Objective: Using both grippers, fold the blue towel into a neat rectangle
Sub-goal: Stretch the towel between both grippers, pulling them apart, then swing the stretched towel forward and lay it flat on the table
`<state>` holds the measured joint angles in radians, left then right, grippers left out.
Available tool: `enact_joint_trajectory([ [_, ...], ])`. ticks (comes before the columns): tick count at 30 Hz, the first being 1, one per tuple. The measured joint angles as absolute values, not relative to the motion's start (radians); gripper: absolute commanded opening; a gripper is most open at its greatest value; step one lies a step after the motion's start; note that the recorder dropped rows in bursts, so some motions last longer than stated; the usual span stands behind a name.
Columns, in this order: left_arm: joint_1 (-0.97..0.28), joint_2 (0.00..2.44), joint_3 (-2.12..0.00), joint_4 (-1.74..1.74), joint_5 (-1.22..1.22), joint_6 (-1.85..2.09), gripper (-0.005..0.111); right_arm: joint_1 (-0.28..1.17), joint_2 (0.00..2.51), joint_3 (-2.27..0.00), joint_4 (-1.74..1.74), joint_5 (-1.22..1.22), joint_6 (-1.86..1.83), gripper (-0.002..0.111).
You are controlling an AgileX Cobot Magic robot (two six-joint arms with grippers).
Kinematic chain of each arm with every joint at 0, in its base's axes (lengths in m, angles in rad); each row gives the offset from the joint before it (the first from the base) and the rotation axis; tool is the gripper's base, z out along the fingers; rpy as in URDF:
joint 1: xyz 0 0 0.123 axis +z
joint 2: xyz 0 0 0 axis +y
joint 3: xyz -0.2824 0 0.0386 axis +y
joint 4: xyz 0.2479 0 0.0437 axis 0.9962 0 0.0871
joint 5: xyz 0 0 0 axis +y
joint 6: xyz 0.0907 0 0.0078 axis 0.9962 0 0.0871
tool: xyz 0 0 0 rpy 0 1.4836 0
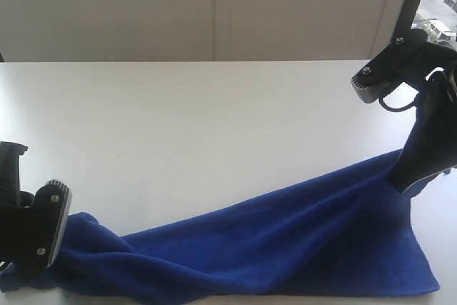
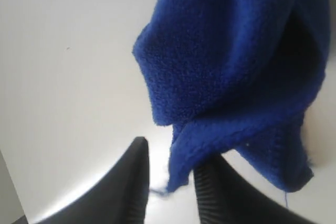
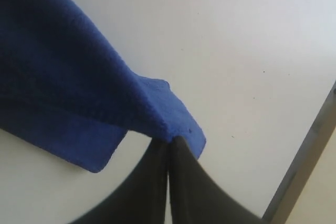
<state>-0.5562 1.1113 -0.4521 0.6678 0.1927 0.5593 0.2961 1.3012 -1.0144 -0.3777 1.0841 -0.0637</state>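
The deep royal-blue plush towel (image 1: 285,241) lies stretched along the near side of the white table (image 1: 214,119). It is crumpled at its left end and raised at its right end. The right gripper (image 3: 169,144) presses its black fingers together on a corner of the cloth and holds it above the table. The left gripper (image 2: 175,153) has its fingers partly apart, and the towel's edge hangs between them, not clamped.

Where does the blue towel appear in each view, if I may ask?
Exterior view: blue towel lies along the bottom, rising to the right tool.
Left wrist view: picture's upper right, edge inside the open left tool.
Right wrist view: picture's upper left, corner pinched.
Shared landmark: white table.
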Motion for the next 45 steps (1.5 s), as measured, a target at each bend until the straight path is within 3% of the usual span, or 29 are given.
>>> enact_joint_trajectory([
  [4,-0.556,1.111,-0.452,0.630,0.195,0.559,0.000,0.296,1.303,-1.014,-0.378,1.078,-0.064,0.000],
  [9,-0.556,1.074,-0.452,0.621,0.213,0.559,0.000,0.296,1.303,-1.004,-0.396,1.054,-0.053,0.000],
  [24,-0.556,0.686,-0.609,0.615,0.578,0.505,0.000,0.296,1.152,-1.004,-0.623,1.184,0.105,0.000],
  [38,-0.556,0.523,-0.740,0.588,0.731,0.503,0.000,0.296,0.903,-1.004,-0.619,1.218,0.121,0.000],
  [45,-0.556,0.514,-0.776,0.614,0.895,0.503,0.000,0.296,0.921,-1.004,-0.629,1.221,0.102,0.000],
])
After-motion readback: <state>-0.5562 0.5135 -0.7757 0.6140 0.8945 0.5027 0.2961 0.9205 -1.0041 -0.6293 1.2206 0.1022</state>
